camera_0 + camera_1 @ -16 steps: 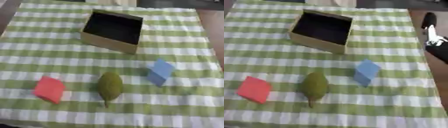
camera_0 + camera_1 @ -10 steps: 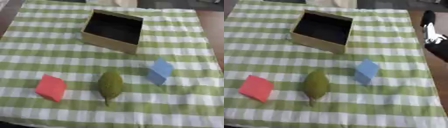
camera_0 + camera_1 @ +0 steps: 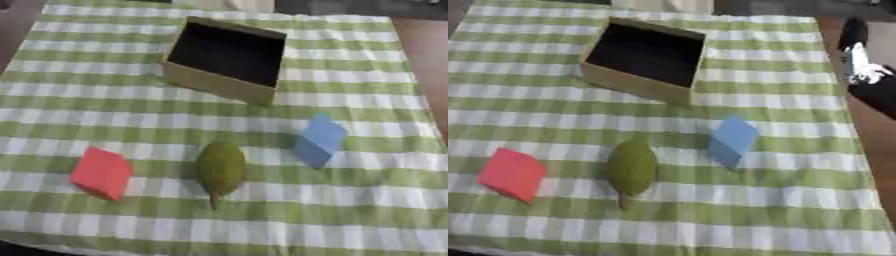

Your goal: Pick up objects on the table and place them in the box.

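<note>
An open tan cardboard box (image 3: pixel 219 86) with a dark inside stands at the back middle of the checked cloth. A red block (image 3: pixel 102 173) lies at the front left. Beside it, at the front middle, lies a round green fruit with its stem toward me. A blue block (image 3: pixel 320 139) sits to the right of it. My right hand (image 3: pixel 859 52) shows as a black and silver shape at the right edge of the right eye view, off the cloth and well apart from every object. My left hand is out of sight.
A green and white checked cloth (image 3: pixel 105 115) covers the table. Brown table edge (image 3: pixel 429 65) shows on the right past the cloth. Open cloth lies between the box and the three objects.
The whole picture has shifted slightly, so the camera moved. The box, the blocks and the green object keep their places on the cloth.
</note>
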Robot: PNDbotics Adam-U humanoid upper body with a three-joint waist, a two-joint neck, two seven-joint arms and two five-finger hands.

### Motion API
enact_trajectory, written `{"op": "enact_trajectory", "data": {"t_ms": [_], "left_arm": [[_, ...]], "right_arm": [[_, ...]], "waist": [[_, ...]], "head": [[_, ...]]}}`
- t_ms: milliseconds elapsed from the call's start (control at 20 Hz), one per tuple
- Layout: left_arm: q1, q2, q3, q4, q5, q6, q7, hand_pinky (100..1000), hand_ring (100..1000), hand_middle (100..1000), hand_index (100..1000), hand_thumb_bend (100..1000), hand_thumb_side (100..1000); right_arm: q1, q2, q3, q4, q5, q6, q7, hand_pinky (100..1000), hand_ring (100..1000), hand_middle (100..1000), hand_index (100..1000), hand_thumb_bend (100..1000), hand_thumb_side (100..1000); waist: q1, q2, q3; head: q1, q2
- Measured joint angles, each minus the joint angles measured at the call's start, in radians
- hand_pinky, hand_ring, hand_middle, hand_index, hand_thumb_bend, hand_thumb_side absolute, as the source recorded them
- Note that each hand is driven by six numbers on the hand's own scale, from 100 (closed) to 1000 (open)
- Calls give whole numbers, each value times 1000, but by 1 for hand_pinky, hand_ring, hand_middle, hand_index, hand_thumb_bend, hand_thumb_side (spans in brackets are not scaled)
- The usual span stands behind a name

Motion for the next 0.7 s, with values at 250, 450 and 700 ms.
{"op": "enact_trajectory", "data": {"t_ms": [250, 450, 700], "left_arm": [[1, 1, 0, 0, 0, 0, 0, 778, 756, 773, 919, 246, 677], [1, 9, 0, 0, 0, 1, 0, 779, 757, 773, 920, 243, 680], [1, 10, -1, 0, 0, 3, -2, 779, 757, 774, 919, 241, 681]], "right_arm": [[31, -81, -6, 0, 52, 5, -27, 901, 890, 786, 907, 100, 373], [61, -164, -6, 0, 112, 15, -47, 901, 893, 805, 907, 100, 208], [76, -301, 15, 0, 200, 23, -43, 903, 898, 831, 907, 100, 149]], "waist": [[0, 9, 0], [0, 21, -5], [0, 28, -6]], "head": [[-11, -9], [-14, -19], [-13, -19]]}}
